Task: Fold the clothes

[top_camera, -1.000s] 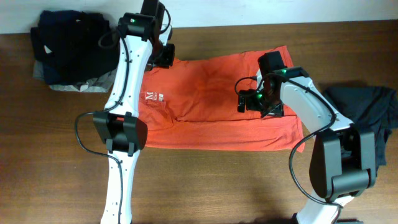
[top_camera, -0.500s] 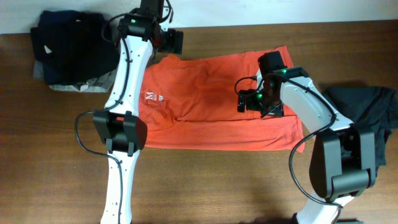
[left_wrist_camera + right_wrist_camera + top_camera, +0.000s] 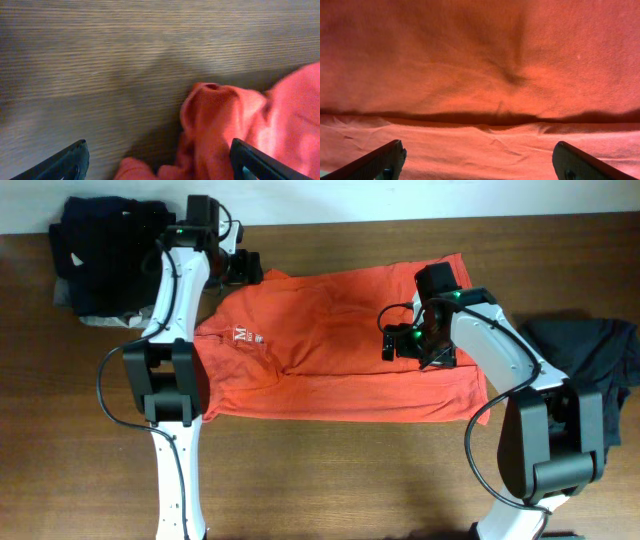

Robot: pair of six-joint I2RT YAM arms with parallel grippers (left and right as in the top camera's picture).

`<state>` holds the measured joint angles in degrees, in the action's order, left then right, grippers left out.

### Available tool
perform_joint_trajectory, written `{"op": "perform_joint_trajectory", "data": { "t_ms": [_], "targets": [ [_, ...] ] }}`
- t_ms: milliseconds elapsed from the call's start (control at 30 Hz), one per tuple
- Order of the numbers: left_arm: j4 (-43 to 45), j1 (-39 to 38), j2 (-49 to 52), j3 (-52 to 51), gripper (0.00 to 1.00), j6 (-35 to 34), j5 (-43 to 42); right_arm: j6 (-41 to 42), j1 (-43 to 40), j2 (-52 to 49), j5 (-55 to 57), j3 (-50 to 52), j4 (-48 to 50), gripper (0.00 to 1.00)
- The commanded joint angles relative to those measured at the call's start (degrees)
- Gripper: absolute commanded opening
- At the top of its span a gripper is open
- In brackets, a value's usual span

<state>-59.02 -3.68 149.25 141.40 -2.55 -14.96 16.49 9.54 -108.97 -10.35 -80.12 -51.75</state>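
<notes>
- Just now the left gripper (image 3: 246,268) opened: a second ago it hovered partly closed, well above the far left corner of the red-orange T-shirt (image 3: 340,340); now its jaws stand wide, holding nothing
- Its arm has swung off the T-shirt's left side, so the white lettering (image 3: 245,336) and the left edge lie uncovered
- Seen from the left wrist, the sleeve (image 3: 220,105) lies as a bunched lump on the bare table (image 3: 100,60), between the open fingers but apart from them
- Meanwhile the right gripper (image 3: 398,343) has not moved; it hangs spread wide over the T-shirt's right half, above a layer edge that casts a shadow across the cloth
- The T-shirt lies flat and lengthwise between a dark clothes pile (image 3: 110,250) to its left and a charcoal garment (image 3: 590,350) to its right
- I judge one tug or fold is finished, and the sleeve still needs smoothing before the next fold
</notes>
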Motion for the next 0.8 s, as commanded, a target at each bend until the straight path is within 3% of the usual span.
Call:
{"op": "perform_joint_trajectory", "data": {
  "t_ms": [0, 233, 767],
  "targets": [
    [1.5, -0.7, -0.5, -1.2, 0.89, 1.1, -13.1, 0.0, 0.3, -0.2, 0.5, 0.5, 0.2, 0.99],
    [1.3, -1.8, 2.4, -1.2, 0.9, 0.8, -19.4, 0.0, 0.3, -0.2, 0.0, 0.5, -0.3, 0.99],
    [3.8, -1.8, 3.8, -0.8, 0.89, -0.8, -18.9, 0.0, 0.3, -0.2, 0.1, 0.5, -0.7, 0.99]
  ]
}}
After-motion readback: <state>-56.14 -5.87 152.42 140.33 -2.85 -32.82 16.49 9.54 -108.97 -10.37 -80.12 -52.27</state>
